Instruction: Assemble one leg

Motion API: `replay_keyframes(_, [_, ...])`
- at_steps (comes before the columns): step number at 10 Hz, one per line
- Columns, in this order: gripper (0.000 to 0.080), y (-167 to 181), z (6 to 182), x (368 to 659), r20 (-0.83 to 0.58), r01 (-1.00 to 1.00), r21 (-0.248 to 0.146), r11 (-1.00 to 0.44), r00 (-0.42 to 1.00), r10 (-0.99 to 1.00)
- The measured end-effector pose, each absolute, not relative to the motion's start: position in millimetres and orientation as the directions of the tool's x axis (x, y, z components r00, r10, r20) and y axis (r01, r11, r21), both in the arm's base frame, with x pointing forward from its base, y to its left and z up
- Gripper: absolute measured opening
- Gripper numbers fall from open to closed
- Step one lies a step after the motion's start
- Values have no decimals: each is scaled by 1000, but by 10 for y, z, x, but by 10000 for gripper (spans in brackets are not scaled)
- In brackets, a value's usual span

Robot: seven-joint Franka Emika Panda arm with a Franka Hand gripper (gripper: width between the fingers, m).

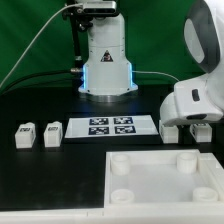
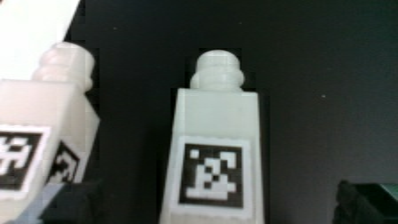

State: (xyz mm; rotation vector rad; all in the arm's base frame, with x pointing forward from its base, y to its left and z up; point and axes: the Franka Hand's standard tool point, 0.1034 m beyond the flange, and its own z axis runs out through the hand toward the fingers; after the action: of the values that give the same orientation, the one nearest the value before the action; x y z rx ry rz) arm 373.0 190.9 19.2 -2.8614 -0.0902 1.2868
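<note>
the arm is reaching down on the exterior view's right, and its gripper (image 1: 186, 122) is hanging low over the black table (image 1: 30, 105), just past the far right corner of the large white panel (image 1: 150, 182). in the wrist view the dark fingertips (image 2: 370, 196) are showing at opposite sides of the picture, so the jaws are standing wide apart and gripping nothing. the leg (image 2: 217, 150) is lying flat on the table between them, touching neither fingertip, with its rounded peg end pointing away from the camera. its square black-and-white marker tag (image 2: 214, 172) is facing up, the pattern too blurred to read. a second leg (image 2: 45, 115) is lying just beside it, parallel and also tagged. a third leg (image 1: 22, 136) and a fourth leg (image 1: 50, 133) are sitting side by side at the exterior view's left, well apart from the gripper. the marker board (image 1: 110, 127) is lying between the two pairs, showing four printed tags.
</note>
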Motion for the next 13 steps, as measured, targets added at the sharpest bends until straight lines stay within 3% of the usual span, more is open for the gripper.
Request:
replay_keyframes(4, [649,1883,148,3636,-756,53,-23,-998,652,52])
replay_keyframes(6, [396,1882,148,3636,-756,53,-23,-998,652,52])
replay_keyframes(7, [396,1882,148,3636,-756,53,-23,-998,652,52])
replay_keyframes(8, [287,1882,148,3636,-756,53,-23,-998,652,52])
replay_keyframes(13, [287,1882,148,3636,-756,53,-23,-998,652,52])
